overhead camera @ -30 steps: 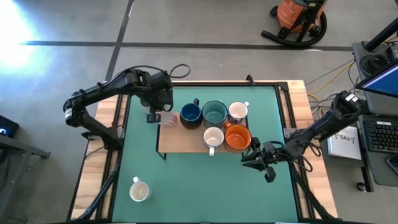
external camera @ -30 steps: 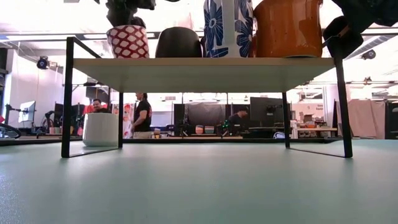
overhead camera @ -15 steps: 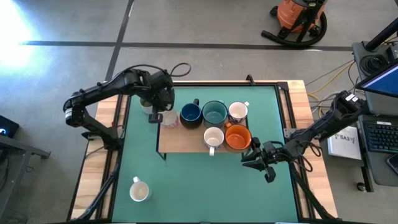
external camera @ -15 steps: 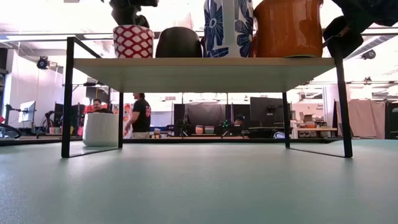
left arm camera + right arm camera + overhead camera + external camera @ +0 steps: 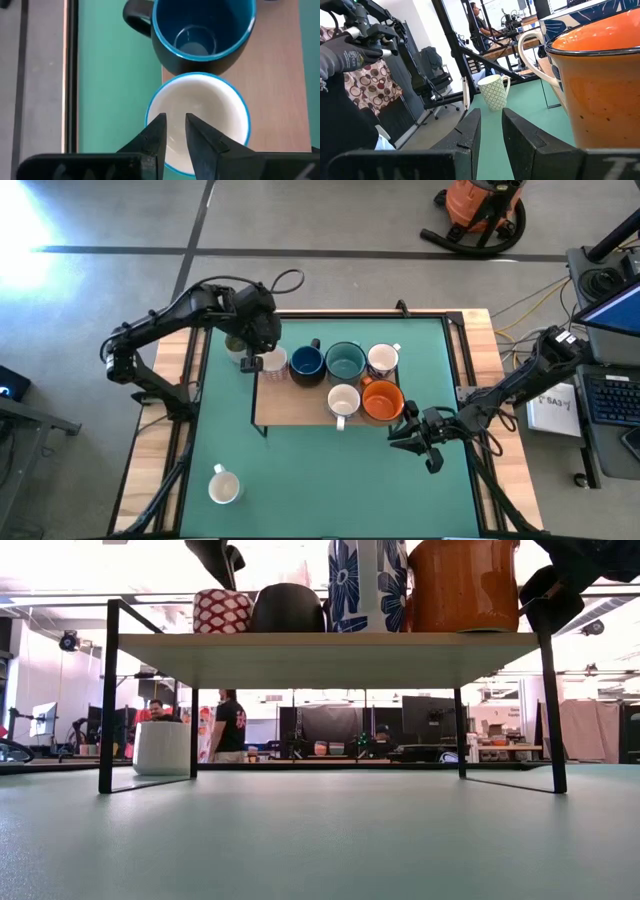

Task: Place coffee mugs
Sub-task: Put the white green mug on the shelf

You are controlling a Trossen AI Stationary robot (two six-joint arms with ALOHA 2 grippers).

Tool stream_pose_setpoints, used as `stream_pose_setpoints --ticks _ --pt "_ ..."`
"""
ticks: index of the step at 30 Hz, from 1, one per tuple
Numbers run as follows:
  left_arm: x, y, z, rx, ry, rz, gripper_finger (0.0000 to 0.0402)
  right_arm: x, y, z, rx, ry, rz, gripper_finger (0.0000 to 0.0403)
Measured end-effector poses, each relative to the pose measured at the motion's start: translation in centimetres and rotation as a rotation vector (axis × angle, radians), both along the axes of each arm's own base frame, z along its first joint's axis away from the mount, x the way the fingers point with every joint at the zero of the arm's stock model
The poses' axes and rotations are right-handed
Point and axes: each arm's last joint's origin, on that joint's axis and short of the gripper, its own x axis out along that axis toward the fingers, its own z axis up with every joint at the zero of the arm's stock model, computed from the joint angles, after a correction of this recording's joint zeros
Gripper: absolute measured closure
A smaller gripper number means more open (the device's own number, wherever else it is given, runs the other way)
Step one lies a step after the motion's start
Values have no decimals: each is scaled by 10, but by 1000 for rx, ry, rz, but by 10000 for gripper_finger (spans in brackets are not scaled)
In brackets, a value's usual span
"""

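A low wooden shelf (image 5: pixel 300 408) carries a navy mug (image 5: pixel 306 362), a teal mug (image 5: pixel 345 362), a white mug (image 5: pixel 382 359), a white blue-flowered mug (image 5: pixel 343 401) and an orange mug (image 5: pixel 381 400). My left gripper (image 5: pixel 174 131) is slightly open just above a red-and-white patterned mug (image 5: pixel 222 612) with a blue rim, at the shelf's far left corner beside the navy mug (image 5: pixel 202 30). My right gripper (image 5: pixel 408 436) waits slightly open and holding nothing, just off the shelf's near right corner by the orange mug (image 5: pixel 600 85). Two more mugs stand on the table. My left gripper points down above the left side of the red-patterned mug (image 5: pixel 200 107), its narrow-set fingers (image 5: pixel 159 131) over the rim. The fingers hide part of the mug below them, and no handle shows elsewhere around the rim. The mug stands upright with its base at the shelf top (image 5: pixel 222 632).
A white mug (image 5: pixel 494 91) stands on the table left of the shelf's far left leg (image 5: pixel 162 747). A pale green-patterned mug (image 5: pixel 224 485) stands near the table's near left corner. The green mat in front of the shelf is open. People move in the room beyond.
My left gripper has moved toward the table's far edge and slightly right, carrying the red-patterned mug along the shelf's left end. The mug now stands a little closer to the navy mug. The right arm has kept still.
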Motion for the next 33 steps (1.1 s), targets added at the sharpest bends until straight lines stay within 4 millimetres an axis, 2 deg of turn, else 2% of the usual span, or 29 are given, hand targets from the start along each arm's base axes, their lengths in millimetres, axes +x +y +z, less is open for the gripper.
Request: stream_pose_setpoints --ticks 5,11,18,25,33 --pt "-6 -1 6 -12 18 46 338 0 0 0 0 0 0 335" --pt "-23 -5 13 -21 85 173 335 0 0 0 0 0 0 335" --pt "-48 -6 7 8 115 274 335 0 0 0 0 0 0 335" --pt "-76 2 -26 -28 137 430 335 0 0 0 0 0 0 335" --pt "-98 18 -88 -16 184 480 335 0 0 0 0 0 0 335"
